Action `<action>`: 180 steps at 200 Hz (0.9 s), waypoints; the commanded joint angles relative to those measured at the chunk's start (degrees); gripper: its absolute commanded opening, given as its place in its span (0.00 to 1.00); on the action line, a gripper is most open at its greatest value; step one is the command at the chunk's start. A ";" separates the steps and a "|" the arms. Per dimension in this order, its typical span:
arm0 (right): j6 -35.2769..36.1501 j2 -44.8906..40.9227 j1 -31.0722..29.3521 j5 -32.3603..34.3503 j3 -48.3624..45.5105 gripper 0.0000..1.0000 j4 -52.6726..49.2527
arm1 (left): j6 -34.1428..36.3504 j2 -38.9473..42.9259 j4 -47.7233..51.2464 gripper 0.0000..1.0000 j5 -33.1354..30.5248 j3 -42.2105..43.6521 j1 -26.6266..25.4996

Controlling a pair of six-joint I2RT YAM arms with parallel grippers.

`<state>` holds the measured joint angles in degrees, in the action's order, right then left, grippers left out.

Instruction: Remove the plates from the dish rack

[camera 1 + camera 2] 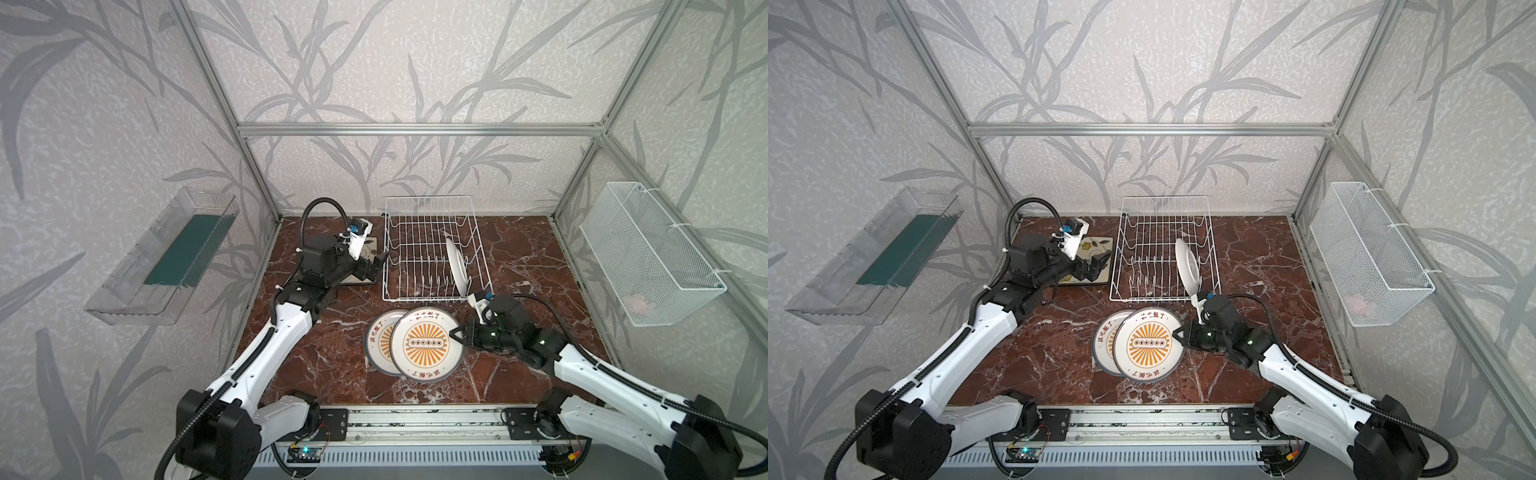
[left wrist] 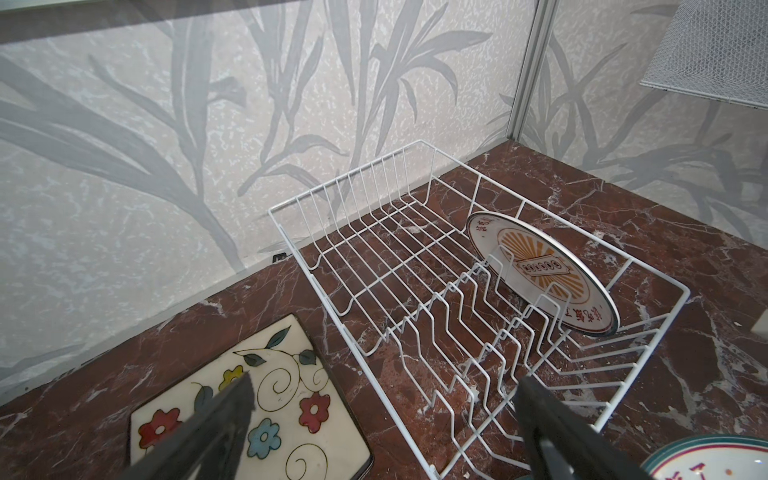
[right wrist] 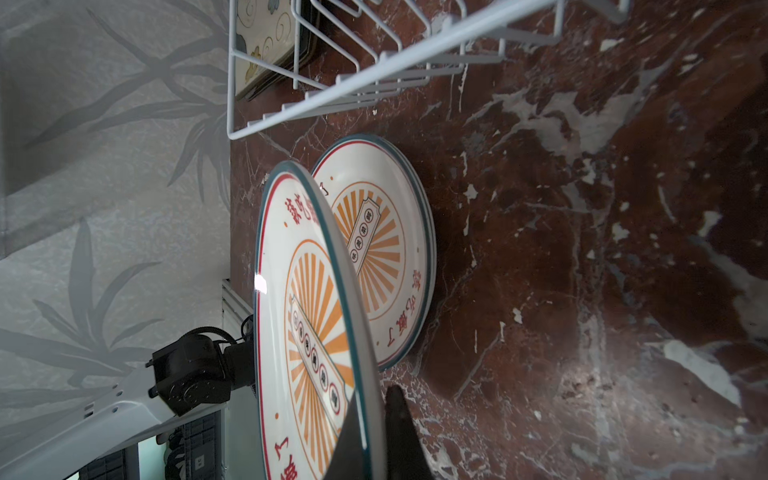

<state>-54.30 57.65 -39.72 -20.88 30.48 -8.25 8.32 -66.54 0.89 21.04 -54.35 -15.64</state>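
Observation:
The white wire dish rack [image 1: 436,249] [image 1: 1163,249] [image 2: 374,232] stands at the back of the marble table. One round sunburst plate [image 1: 457,266] [image 1: 1187,264] [image 2: 540,274] leans upright in its right end. My right gripper [image 1: 455,334] [image 1: 1177,334] [image 3: 374,399] is shut on the rim of a second round plate [image 1: 428,343] [image 3: 299,332]. That plate hangs tilted, partly over another round plate [image 1: 380,336] [image 3: 374,249] lying on the table. My left gripper [image 1: 376,266] [image 2: 384,384] is open and holds nothing. It hangs between the rack and the flowered square plates [image 1: 1096,249] [image 2: 257,399].
A clear plastic tray [image 1: 166,257] hangs on the left wall and a white mesh basket [image 1: 648,253] on the right wall. Aluminium frame posts stand at the table's back corners. The arms' base rail [image 1: 415,424] runs along the front edge.

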 commanded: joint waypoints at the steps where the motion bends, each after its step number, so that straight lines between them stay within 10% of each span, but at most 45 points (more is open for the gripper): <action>1: -3.58 2.83 -1.77 2.70 -0.53 0.00 10.96 | -1.18 1.28 0.78 0.99 4.67 0.31 0.69; 180: -10.89 24.16 -7.65 5.37 1.16 0.12 28.46 | 4.43 2.29 4.39 1.00 5.63 1.65 0.89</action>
<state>-63.70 81.32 -46.94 -14.55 29.52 15.20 11.60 -65.69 5.58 26.87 -53.69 -14.96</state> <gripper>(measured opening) 0.105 0.991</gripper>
